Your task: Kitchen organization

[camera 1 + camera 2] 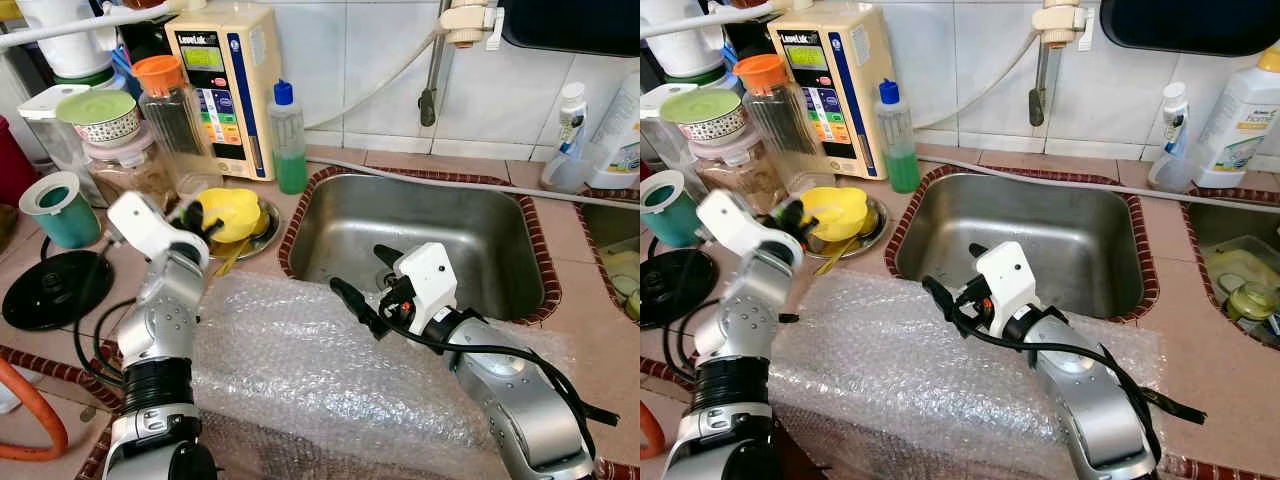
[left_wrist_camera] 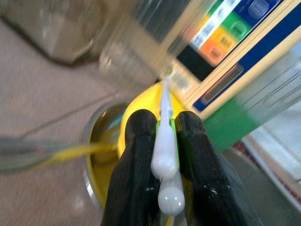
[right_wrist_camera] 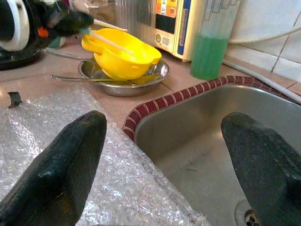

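Crinkly bubble wrap (image 1: 330, 380); left pincer (image 2: 164, 141) pinching slim white plastic stick (image 2: 165, 141).

Yellow bowl (image 1: 232, 212), green soap bottle (image 1: 289, 140) blue-capped, teal cup (image 1: 62, 210), orange-lidded jar (image 1: 175, 110).

We list two arms in silver metal, each with a black ribbed collar near the base. Each wrist carries a white housing. The left gripper (image 1: 188, 215) and right gripper (image 1: 362, 282) have long black fingers. Black cables loop beside both forearms; red fittings, possibly connectors, sit by the right wrist.
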Robot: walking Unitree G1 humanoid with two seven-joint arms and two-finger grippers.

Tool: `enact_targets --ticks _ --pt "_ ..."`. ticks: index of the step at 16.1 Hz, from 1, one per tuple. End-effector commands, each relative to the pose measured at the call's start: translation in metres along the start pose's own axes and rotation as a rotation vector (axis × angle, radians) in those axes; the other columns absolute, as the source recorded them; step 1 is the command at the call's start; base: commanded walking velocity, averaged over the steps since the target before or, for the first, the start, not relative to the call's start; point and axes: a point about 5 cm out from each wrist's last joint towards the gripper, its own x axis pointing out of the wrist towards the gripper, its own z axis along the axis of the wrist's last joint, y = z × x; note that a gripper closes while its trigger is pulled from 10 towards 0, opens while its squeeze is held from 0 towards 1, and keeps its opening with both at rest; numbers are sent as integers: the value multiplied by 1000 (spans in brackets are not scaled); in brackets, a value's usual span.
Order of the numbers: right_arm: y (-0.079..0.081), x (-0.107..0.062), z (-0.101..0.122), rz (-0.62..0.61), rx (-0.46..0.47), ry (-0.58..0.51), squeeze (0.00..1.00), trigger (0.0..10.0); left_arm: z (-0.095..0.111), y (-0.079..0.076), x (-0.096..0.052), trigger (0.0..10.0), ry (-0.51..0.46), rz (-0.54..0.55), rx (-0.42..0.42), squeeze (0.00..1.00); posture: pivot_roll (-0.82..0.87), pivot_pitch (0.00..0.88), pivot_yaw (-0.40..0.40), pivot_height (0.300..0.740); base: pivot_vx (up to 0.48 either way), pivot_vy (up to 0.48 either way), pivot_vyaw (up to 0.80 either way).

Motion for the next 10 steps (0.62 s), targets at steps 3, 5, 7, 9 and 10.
enact_targets --ticks 3,5,7,9,10 --pt "-6 -1 6 -39 -17 -31 0 10000 12 -21 -2 0 -62 -144 -22 0 -72 0 107 740 0 0 0" --pt "-11 1 10 -77 -20 -61 0 10000 19 -32 -2 0 -83 -236 -19 0 -73 0 106 740 0 0 0" --pt "-19 0 14 -127 -40 -82 0 10000 38 -35 -2 0 -198 -259 57 0 -78 0 106 740 0 0 0" --pt "-30 -3 18 -203 -49 -117 0 10000 51 -51 -7 0 -269 -367 159 0 -79 0 104 740 0 0 0" --pt "-34 -4 20 -230 -62 -127 0 10000 48 -59 -8 0 -235 -427 169 0 -79 0 102 740 0 0 0"
